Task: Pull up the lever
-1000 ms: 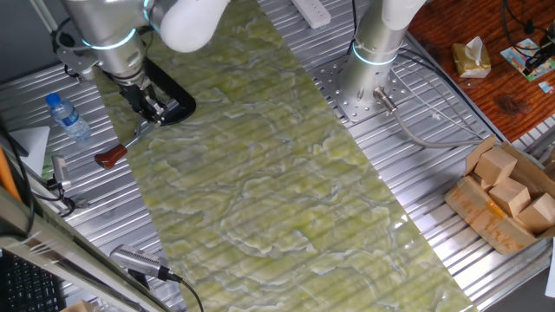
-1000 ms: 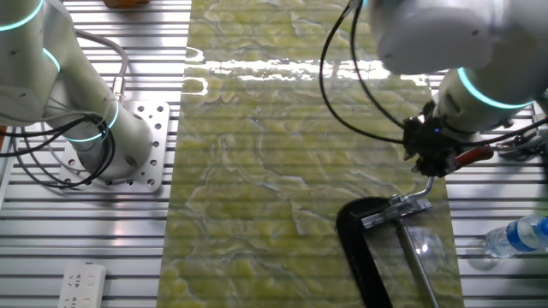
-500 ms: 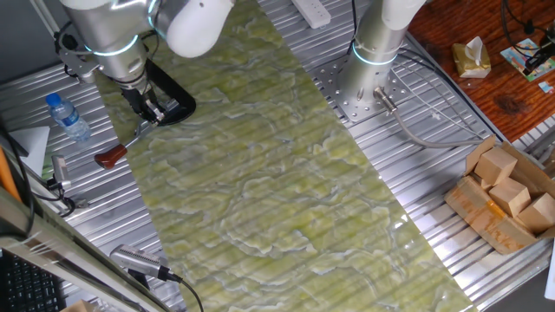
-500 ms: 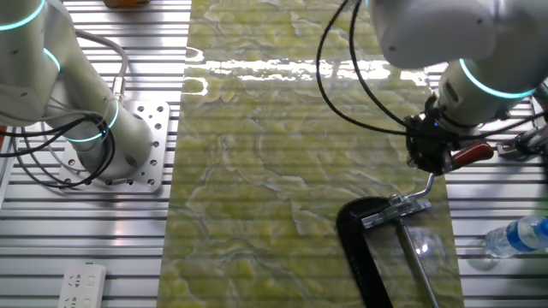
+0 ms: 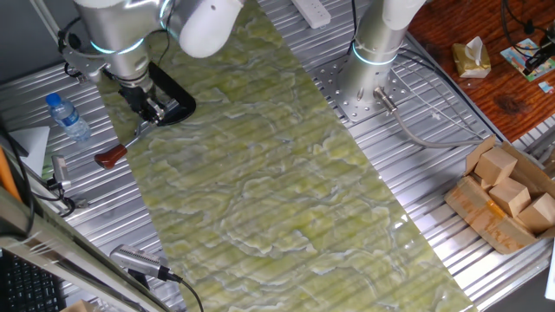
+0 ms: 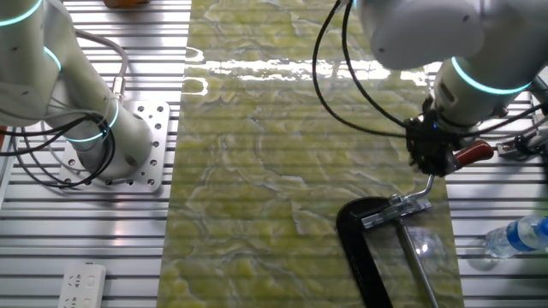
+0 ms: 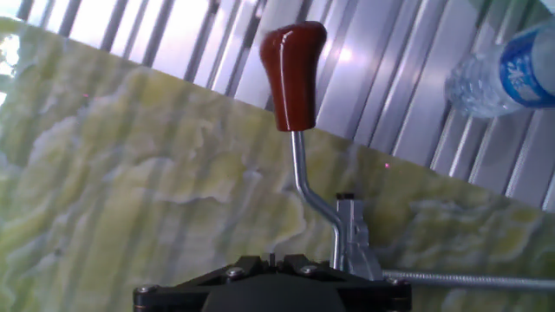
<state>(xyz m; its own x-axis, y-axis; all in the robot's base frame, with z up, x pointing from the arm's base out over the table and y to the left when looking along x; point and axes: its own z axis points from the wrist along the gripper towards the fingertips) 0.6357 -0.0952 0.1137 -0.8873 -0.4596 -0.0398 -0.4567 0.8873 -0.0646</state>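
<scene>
Tool [image 5: 149, 106], grip state unclear, above lever [image 5: 121, 147] beside green marbled mat [image 5: 286, 182] on ribbed table [image 5: 416, 113].

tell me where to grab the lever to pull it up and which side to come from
Grip the lever on its thin silver arm just below the dark-red knob, fingers either side. That is far from the pivot on the black clamp, so it likely gives good leverage. Come from above, where the gripper hangs; the bottle is well clear.
</scene>
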